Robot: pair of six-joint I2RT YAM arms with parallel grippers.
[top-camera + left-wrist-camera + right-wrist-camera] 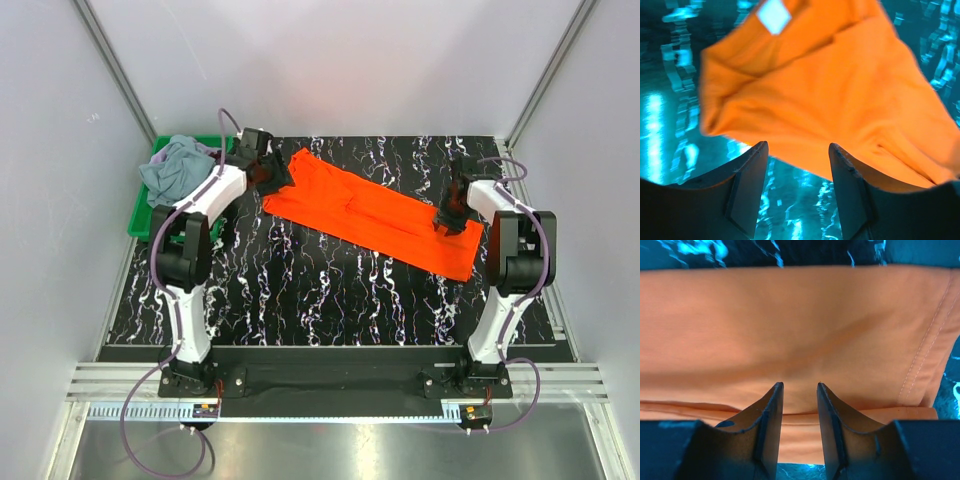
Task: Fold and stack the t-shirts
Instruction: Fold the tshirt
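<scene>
A bright orange-red t-shirt (370, 210) lies folded into a long strip, running diagonally across the black marbled table from back left to front right. Its white neck label (773, 15) shows in the left wrist view. My left gripper (268, 172) hovers at the strip's left end. It is open (797, 145), with only table between its fingers and the cloth edge (830, 90) just beyond the tips. My right gripper (448, 222) is over the strip's right end, open (800, 385), with the layered shirt (800, 315) flat beneath and ahead of it. A grey-blue t-shirt (178, 168) is bunched in the bin.
A green plastic bin (140, 215) sits on the table's back left corner, close behind the left arm. White enclosure walls stand on three sides. The arm bases are at the near edge.
</scene>
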